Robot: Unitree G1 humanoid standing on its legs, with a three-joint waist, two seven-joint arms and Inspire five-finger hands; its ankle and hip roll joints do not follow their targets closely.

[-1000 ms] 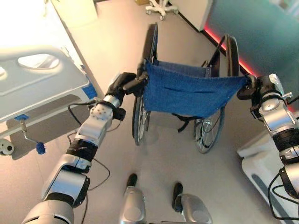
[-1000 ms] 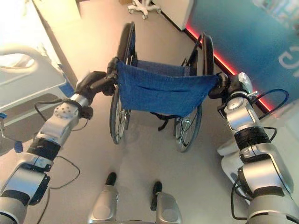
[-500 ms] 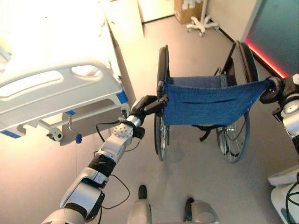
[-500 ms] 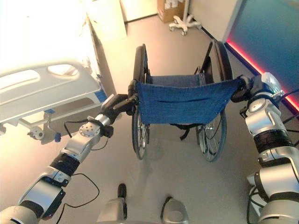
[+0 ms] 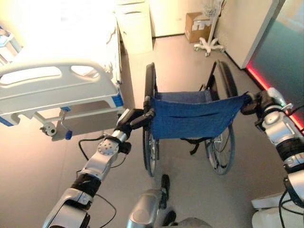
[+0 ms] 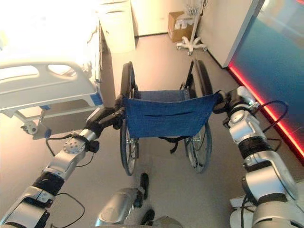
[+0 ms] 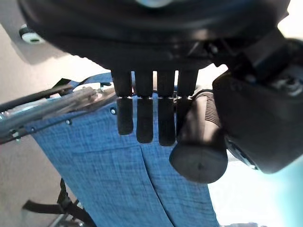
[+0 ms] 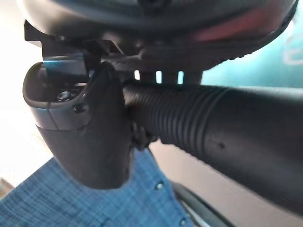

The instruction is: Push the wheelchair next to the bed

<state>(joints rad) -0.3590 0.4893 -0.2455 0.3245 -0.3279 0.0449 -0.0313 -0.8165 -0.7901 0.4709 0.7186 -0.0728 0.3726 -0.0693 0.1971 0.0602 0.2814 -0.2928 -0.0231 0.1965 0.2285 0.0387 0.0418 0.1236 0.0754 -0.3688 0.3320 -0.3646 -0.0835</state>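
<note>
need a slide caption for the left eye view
Both hands, left and right, grip the push handles of a blue-backed wheelchair beside the bed.

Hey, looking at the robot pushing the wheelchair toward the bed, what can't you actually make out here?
- Seat and footrests of the wheelchair: hidden behind its blue backrest in both eye views.
- Top of the bed: washed out by bright light in the eye views.
- Fingers of the right robot hand: hidden behind the ribbed push handle in the right wrist view.
- Contents of the cardboard box at the far wall: too small to tell.
</note>
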